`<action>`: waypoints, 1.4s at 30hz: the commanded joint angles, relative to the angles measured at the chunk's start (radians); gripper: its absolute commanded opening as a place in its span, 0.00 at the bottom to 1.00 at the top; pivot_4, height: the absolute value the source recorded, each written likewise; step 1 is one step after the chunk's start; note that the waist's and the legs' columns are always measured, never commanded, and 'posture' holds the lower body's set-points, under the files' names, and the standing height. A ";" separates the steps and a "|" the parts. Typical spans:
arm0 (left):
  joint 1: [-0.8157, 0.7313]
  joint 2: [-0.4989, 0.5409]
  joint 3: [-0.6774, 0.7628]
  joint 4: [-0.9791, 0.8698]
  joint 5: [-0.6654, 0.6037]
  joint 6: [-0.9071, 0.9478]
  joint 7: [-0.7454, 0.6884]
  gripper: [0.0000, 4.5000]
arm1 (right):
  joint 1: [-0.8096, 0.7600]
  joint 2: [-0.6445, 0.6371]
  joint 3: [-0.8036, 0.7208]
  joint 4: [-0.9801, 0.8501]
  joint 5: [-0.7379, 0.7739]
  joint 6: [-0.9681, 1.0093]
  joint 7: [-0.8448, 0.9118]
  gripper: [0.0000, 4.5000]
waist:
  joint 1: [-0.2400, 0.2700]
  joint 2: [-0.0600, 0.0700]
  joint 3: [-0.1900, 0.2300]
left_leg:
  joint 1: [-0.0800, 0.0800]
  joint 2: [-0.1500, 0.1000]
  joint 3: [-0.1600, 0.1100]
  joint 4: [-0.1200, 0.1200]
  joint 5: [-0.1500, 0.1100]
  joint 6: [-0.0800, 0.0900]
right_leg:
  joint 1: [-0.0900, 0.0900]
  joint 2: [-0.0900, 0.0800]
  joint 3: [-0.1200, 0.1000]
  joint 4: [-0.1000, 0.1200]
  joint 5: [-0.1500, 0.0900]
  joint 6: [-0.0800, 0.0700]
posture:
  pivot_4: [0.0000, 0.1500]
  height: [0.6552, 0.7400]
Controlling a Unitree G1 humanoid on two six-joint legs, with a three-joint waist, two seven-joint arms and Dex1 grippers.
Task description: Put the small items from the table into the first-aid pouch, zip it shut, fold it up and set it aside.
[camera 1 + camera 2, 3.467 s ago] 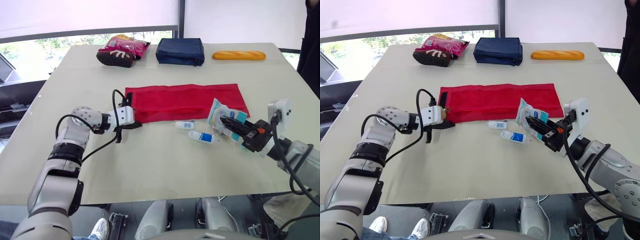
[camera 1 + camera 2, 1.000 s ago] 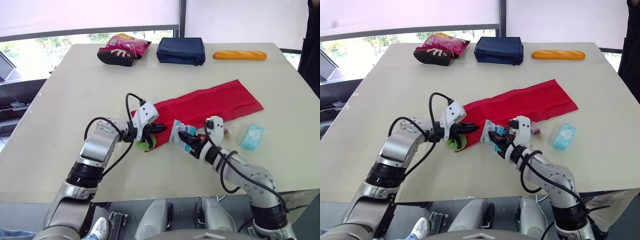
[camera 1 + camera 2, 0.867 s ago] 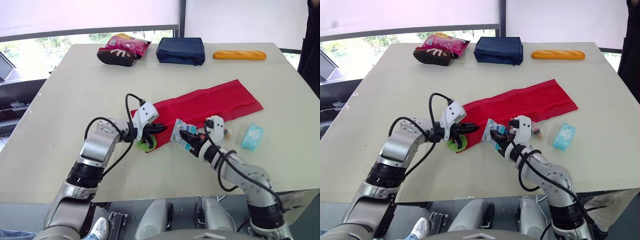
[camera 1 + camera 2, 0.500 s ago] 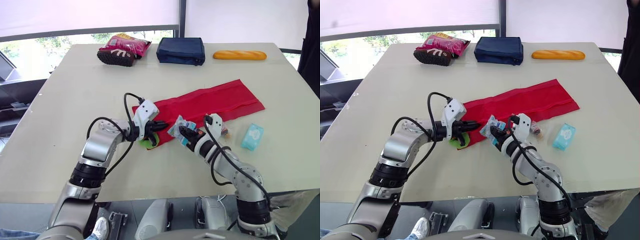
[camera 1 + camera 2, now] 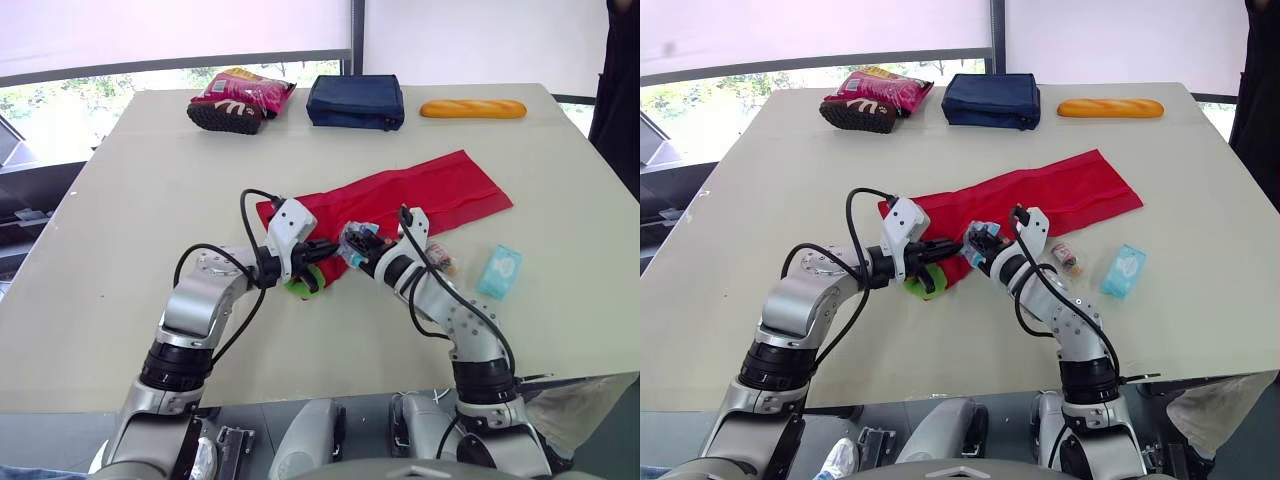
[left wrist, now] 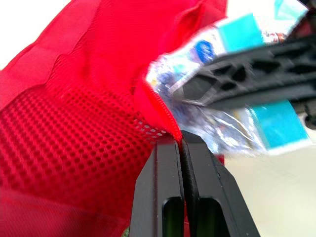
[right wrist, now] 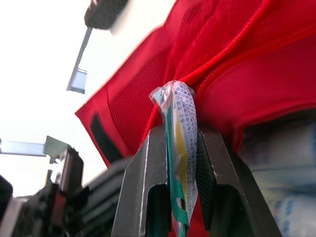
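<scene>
The first-aid pouch [image 5: 430,195] lies as an unrolled red strip near the middle of the table [image 5: 130,180]. Its long axis runs slantwise, from the near-left end beside the grippers to the far-right end. You see the left gripper [image 6: 181,142] with its fingers pressed together on the pouch's red edge seam at that near-left end. This grip is judged to lift the lip so that the mesh pocket gapes. The right gripper [image 7: 180,133] pinches a plastic packet [image 5: 356,238] edge-on between its fingers, with the packet's leading edge at the raised lip and pointing into the opening. Insertion looks in hand, not finished. A green item [image 5: 305,285] shows under the lifted end. A tissue pack [image 5: 499,271] and a small bottle [image 5: 443,262] lie on the table near the pouch's near edge, to the right, and are judged to be the next loads
</scene>
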 commanded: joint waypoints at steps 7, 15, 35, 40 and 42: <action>-0.013 -0.011 -0.011 -0.012 -0.025 -0.051 -0.012 0.01 | 0.030 0.097 0.001 -0.002 0.007 0.006 0.014 0.03 | -0.004 0.000 0.000 | 0.000 0.000 0.000 -0.001 0.000 0.000 | 0.000 0.000 0.000 0.000 0.000 0.000 | 1.00 0.99; -0.047 -0.040 -0.003 0.036 -0.013 -0.082 0.021 0.01 | 0.051 0.081 0.015 -0.048 0.047 0.102 0.021 0.03 | -0.003 0.000 0.000 | 0.000 0.000 0.000 -0.001 0.000 0.000 | -0.001 0.000 0.000 0.000 0.000 0.000 | 1.00 0.99; -0.015 -0.061 0.042 -0.034 -0.106 -0.040 0.034 0.01 | -0.020 0.129 0.012 0.125 -0.083 0.020 0.156 0.03 | -0.006 0.001 0.001 | 0.000 0.000 0.000 -0.001 0.000 0.000 | -0.001 0.000 0.001 0.000 0.000 0.000 | 1.00 0.99; -0.019 -0.065 0.059 -0.025 -0.106 -0.046 0.047 0.01 | -0.009 0.128 0.037 0.115 -0.074 0.072 0.179 0.03 | -0.006 0.001 0.001 | 0.000 0.000 0.000 -0.001 0.000 0.000 | -0.001 0.000 0.001 0.000 0.000 0.000 | 1.00 0.99; -0.017 -0.067 0.065 -0.027 -0.113 -0.042 0.047 0.01 | -0.006 0.133 0.041 0.116 -0.077 0.075 0.185 0.03 | -0.006 0.001 0.001 | 0.000 0.000 0.000 -0.001 0.000 0.000 | -0.001 0.000 0.001 0.000 0.000 0.000 | 1.00 0.99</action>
